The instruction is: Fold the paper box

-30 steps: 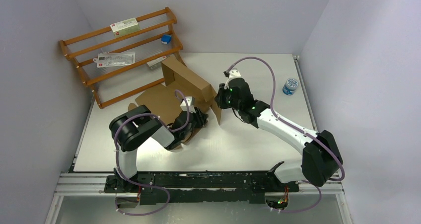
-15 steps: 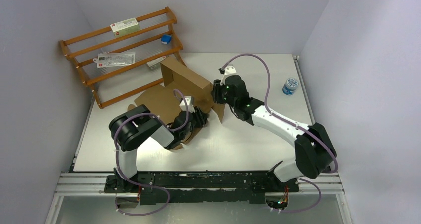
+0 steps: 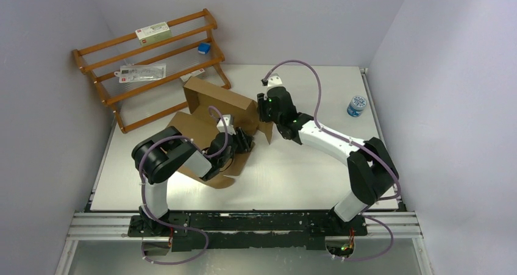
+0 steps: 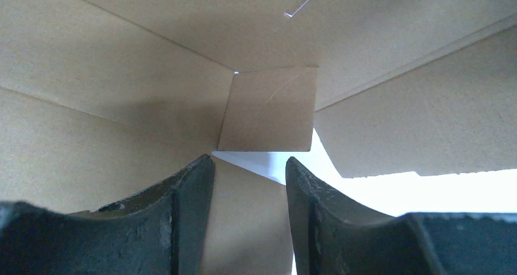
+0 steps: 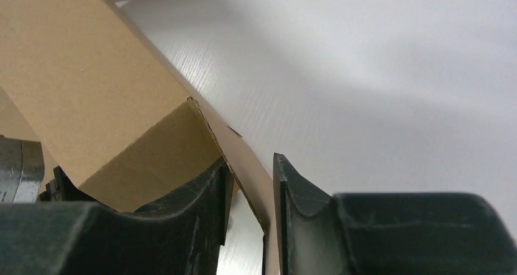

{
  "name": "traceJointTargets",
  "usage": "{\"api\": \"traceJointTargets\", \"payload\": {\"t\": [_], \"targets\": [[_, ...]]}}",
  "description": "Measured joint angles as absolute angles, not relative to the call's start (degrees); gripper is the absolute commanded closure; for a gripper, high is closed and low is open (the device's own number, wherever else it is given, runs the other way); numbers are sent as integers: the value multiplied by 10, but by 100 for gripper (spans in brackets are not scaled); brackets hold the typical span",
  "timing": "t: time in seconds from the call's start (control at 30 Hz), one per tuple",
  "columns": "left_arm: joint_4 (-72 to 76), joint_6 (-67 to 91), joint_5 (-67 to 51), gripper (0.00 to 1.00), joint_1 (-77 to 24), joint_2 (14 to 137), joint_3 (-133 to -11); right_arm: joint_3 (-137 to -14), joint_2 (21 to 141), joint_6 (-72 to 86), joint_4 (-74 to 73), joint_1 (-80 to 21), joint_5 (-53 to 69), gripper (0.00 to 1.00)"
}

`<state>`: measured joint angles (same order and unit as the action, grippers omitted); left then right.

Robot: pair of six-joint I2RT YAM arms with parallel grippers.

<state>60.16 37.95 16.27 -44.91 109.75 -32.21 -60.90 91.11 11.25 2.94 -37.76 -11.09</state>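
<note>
A wooden rack (image 3: 146,61) with small packets leans just beyond the paper box (image 3: 213,104), and a blue-lidded jar (image 3: 356,105) stands well apart at the far right of the surface (image 3: 305,171). The box, plain brown cardboard, sits mid-surface with one long wall raised and flat panels spread to its near left; from above, the left end effector (image 3: 242,142) is tucked inside it and the right end effector (image 3: 263,111) meets its right corner. Only the wrist views show the jaws: the left stand moderately apart over the cardboard floor, gripping nothing, while the right are narrow, straddling a flap's edge without clamping it.
</note>
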Motion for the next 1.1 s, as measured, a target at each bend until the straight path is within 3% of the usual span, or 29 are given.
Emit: {"api": "traceJointTargets", "payload": {"t": [0.17,0.5,0.73,0.9,1.1], "targets": [[608,381,161,50,-444,1103,-322,-621,919,123,21,-379,-116,70],[631,393,158,45,-441,1115,-322,-644,941,125,22,-380,-78,55],[635,395,159,39,-441,1115,-322,-666,963,148,27,-380,-73,51],[635,399,168,39,-437,1113,-322,-681,975,161,25,-380,-74,54],[637,421,178,45,-424,1108,-311,-698,982,172,3,-380,-54,68]]}}
